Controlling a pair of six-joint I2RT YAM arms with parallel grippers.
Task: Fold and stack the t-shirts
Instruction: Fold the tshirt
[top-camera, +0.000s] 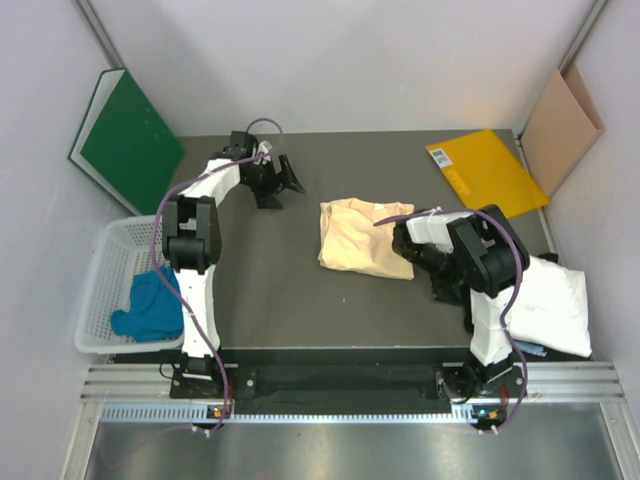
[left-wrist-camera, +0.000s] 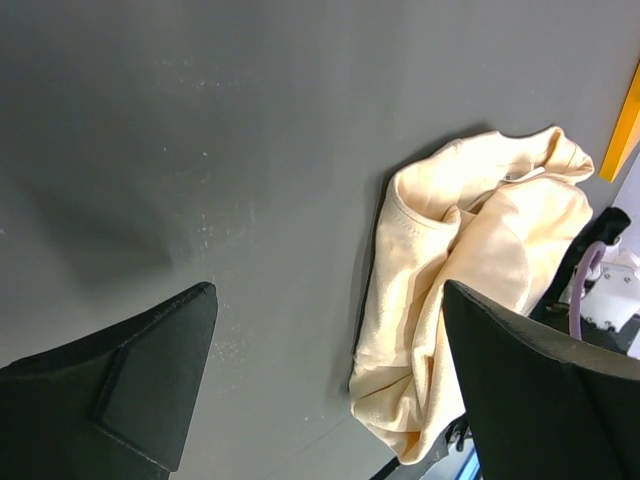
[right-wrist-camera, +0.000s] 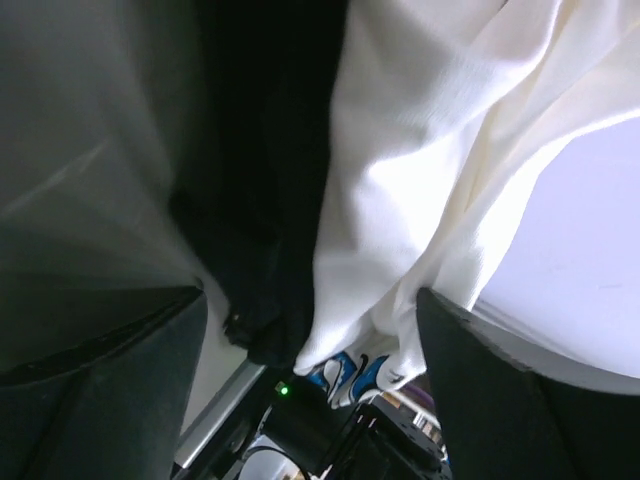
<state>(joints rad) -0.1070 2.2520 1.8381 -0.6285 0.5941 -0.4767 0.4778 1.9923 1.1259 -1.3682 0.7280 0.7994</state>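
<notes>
A pale peach-yellow t-shirt (top-camera: 365, 237) lies crumpled in the middle of the dark table; in the left wrist view that t-shirt (left-wrist-camera: 470, 260) sits ahead and to the right. My left gripper (top-camera: 280, 185) hovers open over bare table at its far left, nothing between its fingers (left-wrist-camera: 150, 370). A white t-shirt (top-camera: 552, 305) with a small blue print (right-wrist-camera: 350, 372) lies at the right edge. My right gripper (right-wrist-camera: 310, 300), largely hidden under its arm from above, is at this shirt, jaws wide apart with white cloth (right-wrist-camera: 420, 150) between them. A teal-blue t-shirt (top-camera: 148, 305) lies in the basket.
A white mesh basket (top-camera: 105, 270) stands off the table's left edge. A bright yellow folder (top-camera: 487, 170) lies at the back right, a green folder (top-camera: 130, 145) leans at the back left, and a brown cardboard sheet (top-camera: 560, 125) leans on the right wall.
</notes>
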